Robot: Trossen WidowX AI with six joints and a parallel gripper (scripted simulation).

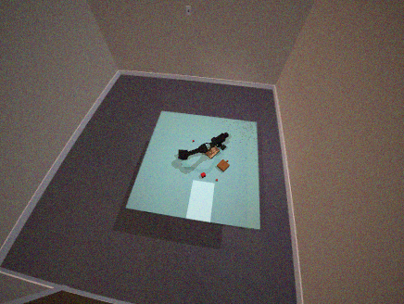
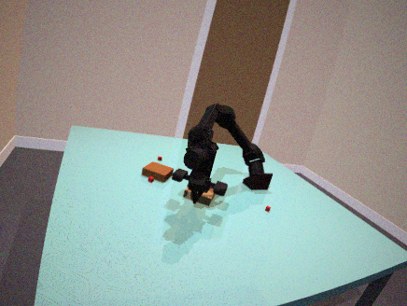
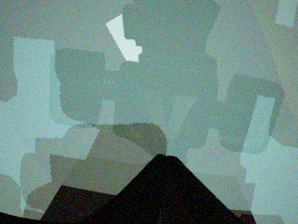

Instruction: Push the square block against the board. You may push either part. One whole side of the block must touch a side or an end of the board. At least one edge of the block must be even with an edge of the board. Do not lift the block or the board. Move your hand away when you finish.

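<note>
A light orange block (image 1: 213,153) (image 2: 205,197) lies flat on the table beneath my arm, which partly hides it. A darker orange-brown block (image 1: 223,165) (image 2: 158,171) lies flat beyond it in the exterior view, with table between the two. Which one is the board I cannot tell. My gripper (image 2: 195,201) (image 3: 164,164) is shut and empty. Its tips are low, at the side of the light block nearest the exterior camera; contact cannot be told. The arm covers the tips in the top view. The wrist view is mostly shadowed table, with dark block parts behind the fingers.
A red cube (image 1: 203,174) stands near the darker block; the arm hides it in the exterior view. A tiny red cube (image 1: 227,161) (image 2: 150,179) is right beside the darker block. Others (image 1: 216,180) (image 2: 160,158) lie around. The arm's base (image 1: 183,154) (image 2: 259,181) stands to one side.
</note>
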